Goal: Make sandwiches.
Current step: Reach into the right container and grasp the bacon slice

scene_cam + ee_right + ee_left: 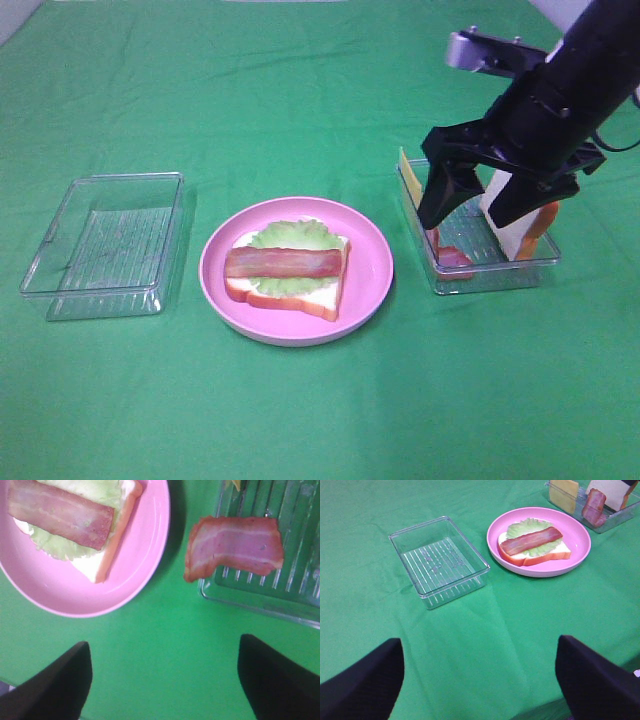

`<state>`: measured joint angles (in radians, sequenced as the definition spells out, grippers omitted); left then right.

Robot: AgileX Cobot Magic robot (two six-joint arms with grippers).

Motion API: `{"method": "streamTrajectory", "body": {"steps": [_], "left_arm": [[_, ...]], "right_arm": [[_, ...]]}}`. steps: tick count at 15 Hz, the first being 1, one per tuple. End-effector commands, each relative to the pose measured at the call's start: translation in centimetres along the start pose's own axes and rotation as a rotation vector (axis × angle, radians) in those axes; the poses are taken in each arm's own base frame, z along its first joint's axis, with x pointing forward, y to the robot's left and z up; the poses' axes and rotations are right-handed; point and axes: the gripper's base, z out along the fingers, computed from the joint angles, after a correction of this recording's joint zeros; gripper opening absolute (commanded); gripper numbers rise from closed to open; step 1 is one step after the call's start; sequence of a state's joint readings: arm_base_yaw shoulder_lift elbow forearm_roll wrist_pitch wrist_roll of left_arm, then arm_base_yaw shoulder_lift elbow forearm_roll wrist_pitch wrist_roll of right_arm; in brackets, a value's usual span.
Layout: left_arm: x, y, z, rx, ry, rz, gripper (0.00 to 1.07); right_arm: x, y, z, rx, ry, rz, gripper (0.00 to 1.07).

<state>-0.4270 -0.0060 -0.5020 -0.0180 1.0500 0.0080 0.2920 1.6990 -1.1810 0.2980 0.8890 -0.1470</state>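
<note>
A bread slice [312, 296] lies on the pink plate [372, 262], topped with a lettuce leaf [288, 236] and a bacon strip [285, 263]. The clear tray on the right [490, 275] holds yellow cheese [408, 168], a reddish-pink meat slice [235, 545] lapping over its rim, and an upright bread slice [512, 236]. My right gripper [465, 220] hangs open just above this tray, with nothing between its fingers [55, 685]. My left gripper [480, 685] is open over bare cloth, well short of the plate [575, 550]. The exterior view does not show it.
An empty clear tray [105, 245] stands left of the plate, also seen in the left wrist view [440, 560]. Green cloth covers the whole table, with open cloth in front of the plate and trays.
</note>
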Motion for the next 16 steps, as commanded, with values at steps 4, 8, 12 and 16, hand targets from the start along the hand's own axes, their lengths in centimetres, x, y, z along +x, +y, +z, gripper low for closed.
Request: {"method": "streamTrajectory", "body": {"steps": [4,8,12,16], "left_arm": [[0.1,0.0,-0.2,0.002,-0.029,-0.008,0.79],[0.1,0.0,-0.2,0.002,-0.029,-0.008,0.79],[0.1,0.0,-0.2,0.002,-0.029,-0.008,0.79],[0.1,0.0,-0.2,0.002,-0.029,-0.008,0.79]], "right_arm": [[-4.3,-0.7,2.8,0.064,0.023,0.037,0.63],[-5.8,-1.3,5.2,0.065,0.061,0.045,0.61],[-5.9,-1.8,6.7,0.083,0.084,0.041,0.47],[-5.8,-2.0,6.7,0.098,0.088,0.040,0.19]]}}
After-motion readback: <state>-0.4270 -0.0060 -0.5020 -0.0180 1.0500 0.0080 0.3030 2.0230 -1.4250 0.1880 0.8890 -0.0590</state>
